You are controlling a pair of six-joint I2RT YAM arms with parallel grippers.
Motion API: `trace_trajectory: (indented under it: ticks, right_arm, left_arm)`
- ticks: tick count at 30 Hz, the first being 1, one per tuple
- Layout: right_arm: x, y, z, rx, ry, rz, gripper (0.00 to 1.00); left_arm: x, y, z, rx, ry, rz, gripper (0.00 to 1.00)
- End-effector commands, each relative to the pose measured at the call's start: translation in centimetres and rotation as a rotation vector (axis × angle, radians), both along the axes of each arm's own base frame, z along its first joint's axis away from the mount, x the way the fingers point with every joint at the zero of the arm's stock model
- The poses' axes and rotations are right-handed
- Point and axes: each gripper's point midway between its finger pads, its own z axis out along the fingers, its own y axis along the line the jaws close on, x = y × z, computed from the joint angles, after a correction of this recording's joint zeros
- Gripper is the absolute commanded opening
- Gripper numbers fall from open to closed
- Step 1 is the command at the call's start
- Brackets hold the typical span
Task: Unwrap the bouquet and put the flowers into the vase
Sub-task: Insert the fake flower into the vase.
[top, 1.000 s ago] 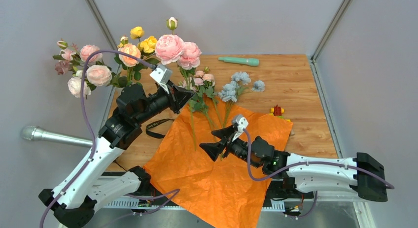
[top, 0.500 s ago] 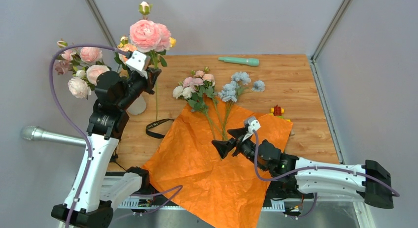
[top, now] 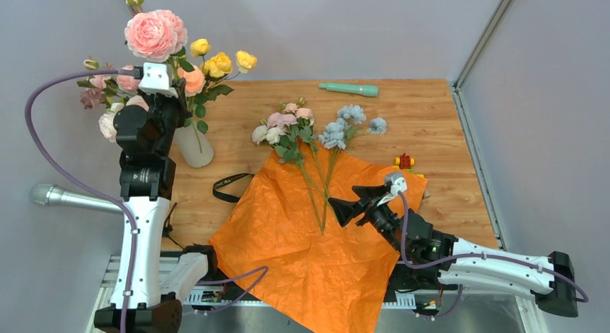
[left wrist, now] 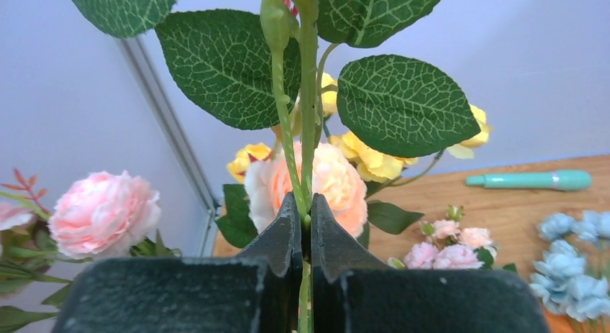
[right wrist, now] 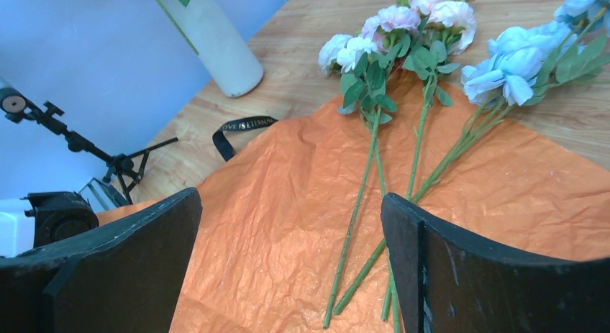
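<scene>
Flowers (top: pixel 291 128) | some in the vase (top: pixel 196 149), some lying on the orange paper (top: pixel 302 275) | left gripper (left wrist: pixel 305 218) pinches the pink rose (top: pixel 152 32) stem, high over the vase | right gripper (right wrist: pixel 291 203) wide open, holding nothing | next: lower the stem straight into the vase

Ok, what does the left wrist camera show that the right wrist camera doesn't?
Only the left wrist view: the left gripper shut on a green flower stem, big leaves, yellow roses, a peach rose and the teal stick.
Only the right wrist view: the open right gripper, the off-white vase, lower part only, the black strap and the loose flowers' long stems.
Both: the small pink blooms, the pale blue flowers and the wooden table.
</scene>
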Motion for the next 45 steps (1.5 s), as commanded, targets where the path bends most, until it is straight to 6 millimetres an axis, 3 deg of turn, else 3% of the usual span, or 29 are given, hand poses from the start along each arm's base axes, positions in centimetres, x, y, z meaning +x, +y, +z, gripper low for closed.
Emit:
trace_trajectory:
  ticks: [1,8,18,23,32,45]
  right_arm:
    - [0.4,-1.7,-0.3,0.008,0.012,-0.057,0.97]
    - [0.2,-2.7,0.2,0.031,0.003,-0.065,0.97]
    - [0.2,-2.7,0.4,0.022,-0.002,-0.062,0.98]
    - [0.2,-2.4,0.4,0.016,0.000,-0.057,0.98]
    - [0.1,-2.2,0.2,0.019,0.007,-0.047,0.98]
    - [-0.3,-2.4,0.3,0.046,0.007,-0.032,0.98]
  left_arm:
    - [-0.8,2.4,5.4,0.044,-0.138,0.126,0.00]
    - [-1.3,4.1,8.7,0.064,-0.212,0.228,0.00]
    - [-1.2,3.9,11.8,0.055,-0.266,0.219,0.00]
    - [-1.2,3.9,12.4,0.043,-0.275,0.215,0.00]
    - [-0.4,3.8,9.6,0.012,-0.242,0.203,0.00]
    - [1.7,5.7,2.0,0.001,-0.151,0.245,0.00]
